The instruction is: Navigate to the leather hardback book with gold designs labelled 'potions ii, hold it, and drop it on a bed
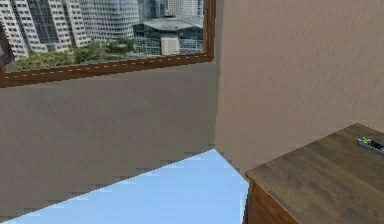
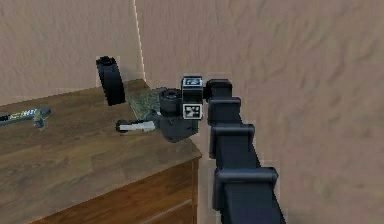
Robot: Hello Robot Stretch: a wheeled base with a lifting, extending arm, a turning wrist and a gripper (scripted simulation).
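**Desk corner by the wall: gripper low over the desktop, grey-green thing behind it**

Room: plain brown-grey walls (image 1: 290,70) meet in a corner in the forward view. A wood-framed window (image 1: 100,30) sits high on the forward view's left and looks out on city towers and trees. The floor (image 1: 170,190) is pale blue.

Surface: a wooden desk (image 1: 320,180) comes in at the forward view's lower right, with a small dark thing (image 1: 371,143) at its far right edge. In the arm side view the desk (image 2: 90,150) has its back edge against the wall and shows drawer fronts below the top. A thin pen-like thing (image 2: 25,116) lies near its left end.

End effector: the arm (image 2: 235,150) rises from the bottom edge, just off the desk's right end. Its white marker squares (image 2: 192,85) sit level with the back right corner. The gripper (image 2: 140,118) reaches leftward from them, low over that corner. I cannot tell how its fingers stand.

Task thing: a flat grey-green thing (image 2: 141,99) lies on the desktop at the back right corner, directly behind the gripper's body. I cannot tell whether it is the leather hardback. Contact between it and the gripper cannot be judged, nor whether the gripper holds anything. A dark round thing (image 2: 109,78) stands upright near the back edge, just left of the grey-green thing.
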